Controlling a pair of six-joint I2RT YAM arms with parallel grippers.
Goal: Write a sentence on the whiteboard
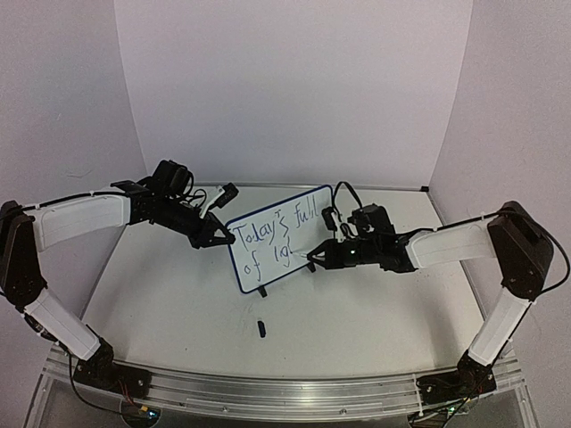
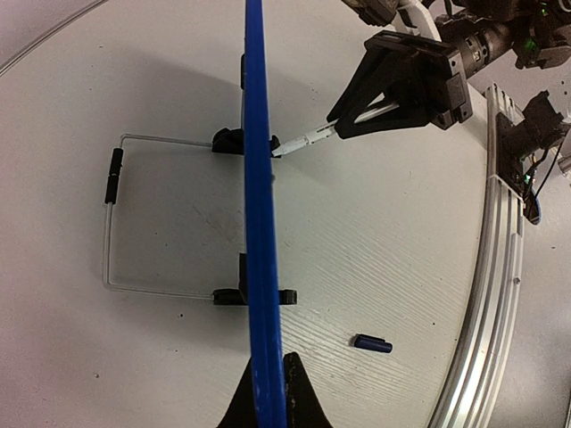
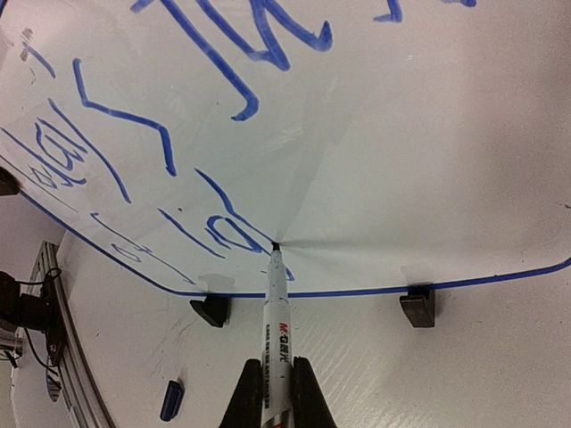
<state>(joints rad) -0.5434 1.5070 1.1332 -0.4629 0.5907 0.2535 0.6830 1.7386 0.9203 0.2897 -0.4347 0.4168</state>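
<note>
Being thin and judged light and tippy, the board [image 3: 428, 178] is best steadied at its rim [image 2: 257, 178], clenched by the left end effector [image 1: 221, 238], while the marker [image 3: 277, 321] is gripped by the right end effector [image 1: 314, 259].

The whiteboard [image 3: 428, 160] runs past the right wrist view's top, cutting off the sentence [image 3: 205, 107]; the left wrist sees only its rim

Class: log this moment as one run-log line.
left gripper: shut on whiteboard edge | right gripper: shut on marker, tip on board | sentence: second line unfinished
</note>
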